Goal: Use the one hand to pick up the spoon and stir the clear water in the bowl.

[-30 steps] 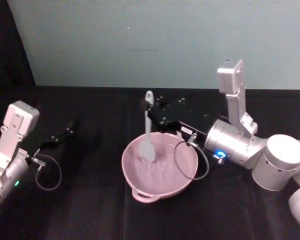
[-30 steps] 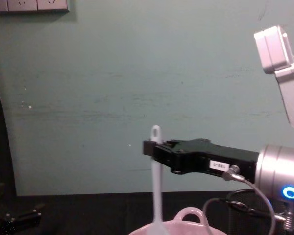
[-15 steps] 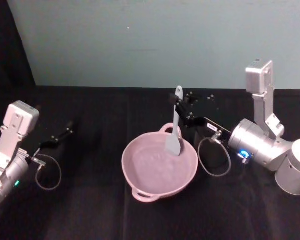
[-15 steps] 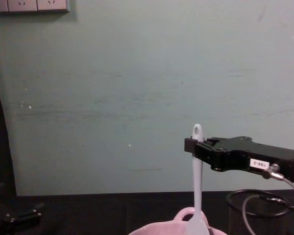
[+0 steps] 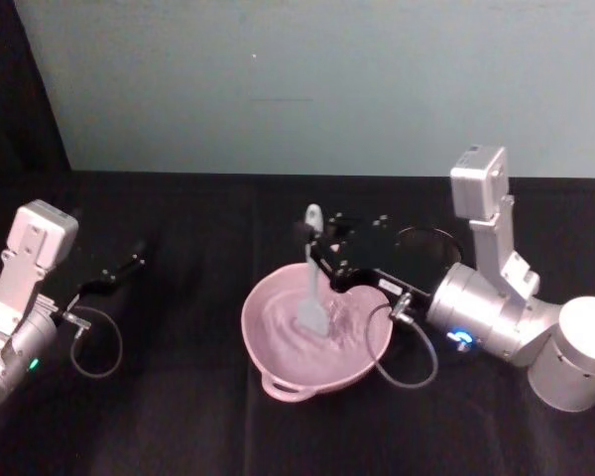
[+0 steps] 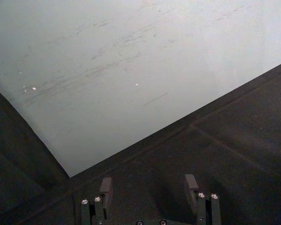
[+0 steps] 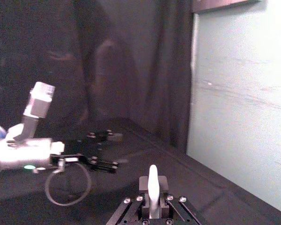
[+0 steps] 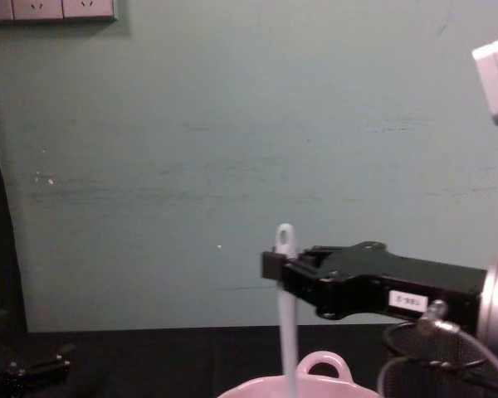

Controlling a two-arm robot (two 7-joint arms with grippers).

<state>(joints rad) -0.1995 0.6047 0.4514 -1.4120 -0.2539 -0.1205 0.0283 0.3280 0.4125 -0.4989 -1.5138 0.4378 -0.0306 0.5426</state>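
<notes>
Grips the white spoon (image 5: 310, 283) upright in the right gripper (image 5: 315, 238), blade in the pink bowl (image 5: 255, 309). Parks the left gripper (image 5: 129, 266) wide apart at left.

The white spoon (image 5: 311, 276) stands upright, blade inside the glossy pink bowl (image 5: 253, 342) at the tabletop (image 5: 178, 416) centre; the right hand (image 5: 319, 240) clamps its upper handle.
</notes>
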